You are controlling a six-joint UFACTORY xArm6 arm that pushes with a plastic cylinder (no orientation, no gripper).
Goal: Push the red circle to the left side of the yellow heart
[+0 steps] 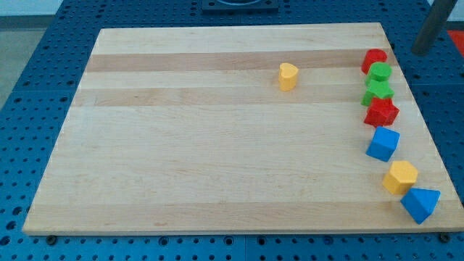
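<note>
The yellow heart point(288, 76) stands in the upper middle of the wooden board point(203, 159). The red circle point(374, 59) sits at the top of a column of blocks along the board's right edge, far to the right of the heart and touching the green circle point(379, 72) below it. My tip point(420, 51) is at the view's top right, just off the board's right edge, up and to the right of the red circle and apart from it.
Below the green circle, down the right edge, come a green star point(378, 91), a red star point(381, 112), a blue cube point(383, 143), a yellow hexagon point(400, 177) and a blue triangle point(420, 204). Blue perforated table surrounds the board.
</note>
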